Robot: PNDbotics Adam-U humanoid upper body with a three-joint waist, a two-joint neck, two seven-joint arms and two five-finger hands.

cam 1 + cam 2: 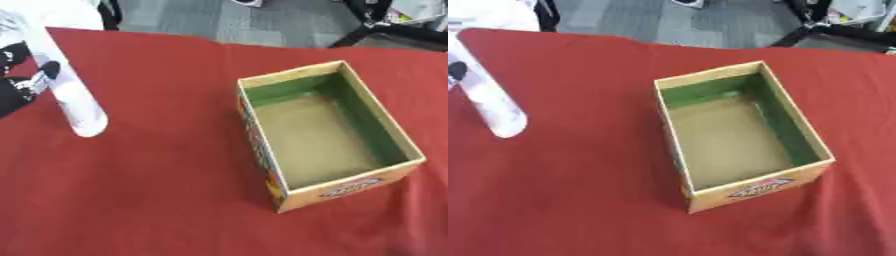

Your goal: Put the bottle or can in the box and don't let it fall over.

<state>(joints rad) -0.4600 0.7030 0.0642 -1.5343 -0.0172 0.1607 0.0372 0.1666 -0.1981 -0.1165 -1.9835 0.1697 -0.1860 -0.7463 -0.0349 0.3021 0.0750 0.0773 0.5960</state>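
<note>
Nearest me lay a red tablecloth [157, 200], wrinkled toward its front right corner. On it, right of centre, stood 1 open cardboard box [750, 192], its printed short end facing me, its inside walls green and its floor bare brown. Nothing was in it.

Well apart from the box, at the left edge, my left hand [19, 82] had its black fingers open at the upper part of a tall white bottle [74, 102]. The bottle was upright, its rounded bottom end lowest; I could not tell whether that end touched the cloth. I judged the high reach was meant to leave the base free for setting down upright inside the box. My right hand showed in neither view.

Beyond the table's far edge lay grey floor [210, 20].
</note>
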